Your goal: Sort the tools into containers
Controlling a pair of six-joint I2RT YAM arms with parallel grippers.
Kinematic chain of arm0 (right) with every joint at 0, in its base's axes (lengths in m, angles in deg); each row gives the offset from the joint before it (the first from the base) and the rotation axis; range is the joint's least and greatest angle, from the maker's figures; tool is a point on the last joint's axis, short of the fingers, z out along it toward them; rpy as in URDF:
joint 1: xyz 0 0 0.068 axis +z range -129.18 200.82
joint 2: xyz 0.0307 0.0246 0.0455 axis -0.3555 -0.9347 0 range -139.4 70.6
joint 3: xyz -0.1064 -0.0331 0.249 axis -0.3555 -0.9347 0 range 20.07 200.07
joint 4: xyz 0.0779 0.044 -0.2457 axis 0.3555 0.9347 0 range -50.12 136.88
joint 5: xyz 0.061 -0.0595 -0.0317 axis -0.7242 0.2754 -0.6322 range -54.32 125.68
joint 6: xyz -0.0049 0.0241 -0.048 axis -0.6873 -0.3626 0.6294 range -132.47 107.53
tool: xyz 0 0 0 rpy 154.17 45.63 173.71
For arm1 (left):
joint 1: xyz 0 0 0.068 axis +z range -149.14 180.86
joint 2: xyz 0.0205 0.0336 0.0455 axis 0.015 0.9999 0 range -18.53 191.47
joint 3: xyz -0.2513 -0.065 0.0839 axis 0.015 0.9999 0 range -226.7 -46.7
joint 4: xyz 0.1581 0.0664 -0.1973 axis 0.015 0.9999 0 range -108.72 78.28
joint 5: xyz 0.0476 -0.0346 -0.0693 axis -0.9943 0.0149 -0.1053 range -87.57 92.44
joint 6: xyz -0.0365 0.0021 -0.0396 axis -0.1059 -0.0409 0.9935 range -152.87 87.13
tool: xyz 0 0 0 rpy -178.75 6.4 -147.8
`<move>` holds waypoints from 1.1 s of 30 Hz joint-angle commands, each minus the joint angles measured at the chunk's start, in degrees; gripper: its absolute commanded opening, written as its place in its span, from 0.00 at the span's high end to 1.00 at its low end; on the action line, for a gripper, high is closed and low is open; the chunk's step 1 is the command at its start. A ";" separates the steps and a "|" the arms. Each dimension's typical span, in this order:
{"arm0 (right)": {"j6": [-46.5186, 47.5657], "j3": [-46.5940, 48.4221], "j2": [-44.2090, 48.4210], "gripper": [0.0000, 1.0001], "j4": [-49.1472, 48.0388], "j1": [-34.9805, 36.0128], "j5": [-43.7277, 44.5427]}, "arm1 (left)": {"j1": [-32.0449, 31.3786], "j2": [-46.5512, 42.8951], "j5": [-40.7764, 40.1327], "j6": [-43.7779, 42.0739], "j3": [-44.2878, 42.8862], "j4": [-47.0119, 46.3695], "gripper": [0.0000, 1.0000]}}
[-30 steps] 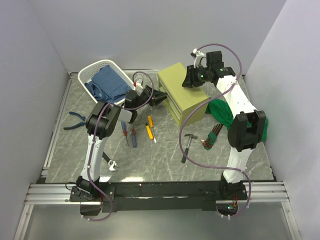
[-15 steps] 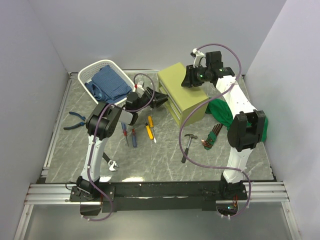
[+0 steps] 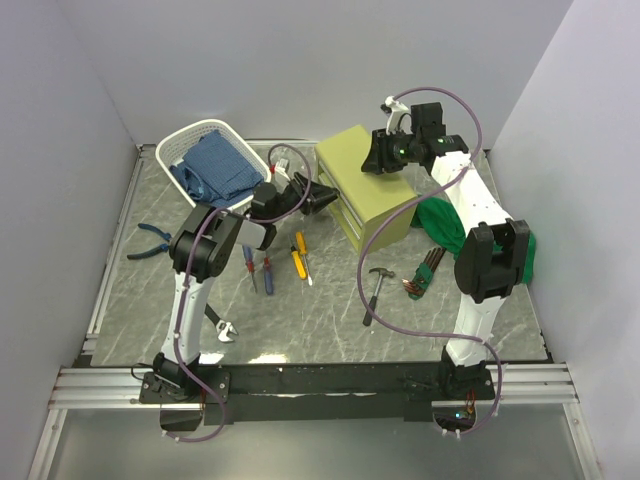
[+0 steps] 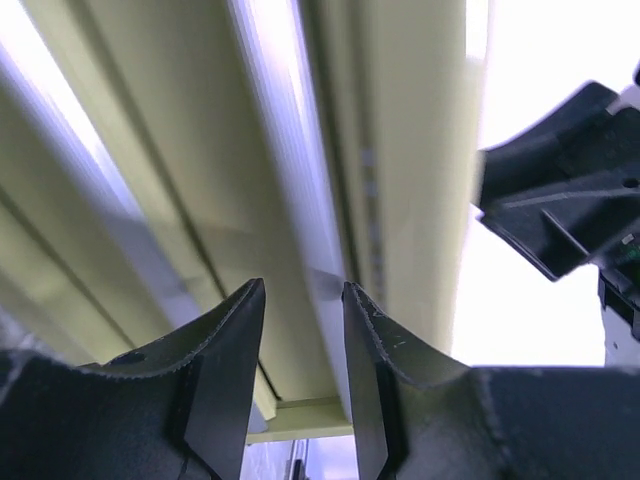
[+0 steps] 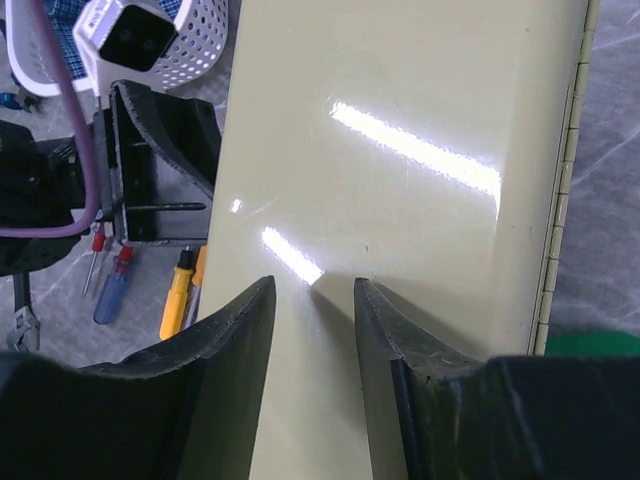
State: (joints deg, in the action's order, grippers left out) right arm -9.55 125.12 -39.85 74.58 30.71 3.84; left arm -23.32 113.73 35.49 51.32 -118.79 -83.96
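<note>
Olive-green metal chest [image 5: 420,120] lid fills centre; right gripper [image 5: 312,292] bottom, fingers parted over lid; white plastic lattice basket [image 5: 205,40] upper left.

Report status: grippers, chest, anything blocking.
Left gripper open at silver drawer handle of olive-green metal chest. Right gripper open above it. Tools on table. Blue cloth in white plastic lattice basket.

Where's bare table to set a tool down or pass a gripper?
Free: near strip between wrench and hammer; front-left corner below the pliers. Crowded: screwdrivers and left gripper between basket and chest; green cloth and hex key set on the right.
</note>
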 commanded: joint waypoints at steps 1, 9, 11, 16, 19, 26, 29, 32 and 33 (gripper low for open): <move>0.51 -3.10 -5.03 0.53 7.84 -0.13 5.47 | -0.78 -5.18 -0.10 -2.53 -0.41 -3.23 0.57; 0.60 -3.37 -5.47 0.54 8.02 -0.05 5.73 | -0.86 -3.69 0.51 -2.71 -2.43 1.23 0.55; 0.77 -3.19 -5.39 0.54 8.02 -0.05 5.91 | -1.04 -2.29 0.43 -2.18 -3.75 2.13 0.55; 1.21 -3.71 -4.77 0.53 8.02 -0.05 6.61 | -1.21 0.36 -0.36 -0.51 -4.98 1.16 0.56; 1.65 -4.24 -4.59 0.53 8.02 0.22 7.13 | -1.48 2.55 -0.54 1.24 -5.95 1.16 0.58; 2.18 -3.98 -4.42 0.54 8.63 0.92 8.10 | -2.27 5.02 -0.19 2.13 -8.41 -2.26 0.59; 2.27 -4.68 -4.42 0.53 8.63 1.27 8.28 | -2.45 4.76 0.60 1.69 -9.20 -4.99 0.59; 2.27 -5.56 -4.51 0.53 8.63 1.53 8.28 | -2.88 5.37 0.96 1.34 -10.87 -5.78 0.69; 2.18 -5.82 -4.59 0.53 8.63 1.54 8.28 | -2.97 5.46 0.96 1.34 -11.13 -5.96 0.77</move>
State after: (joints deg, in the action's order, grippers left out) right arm -8.40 124.34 -40.18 71.85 31.96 6.07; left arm -23.52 118.37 37.13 54.46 -125.79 -86.10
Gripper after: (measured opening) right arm 0.460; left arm 0.336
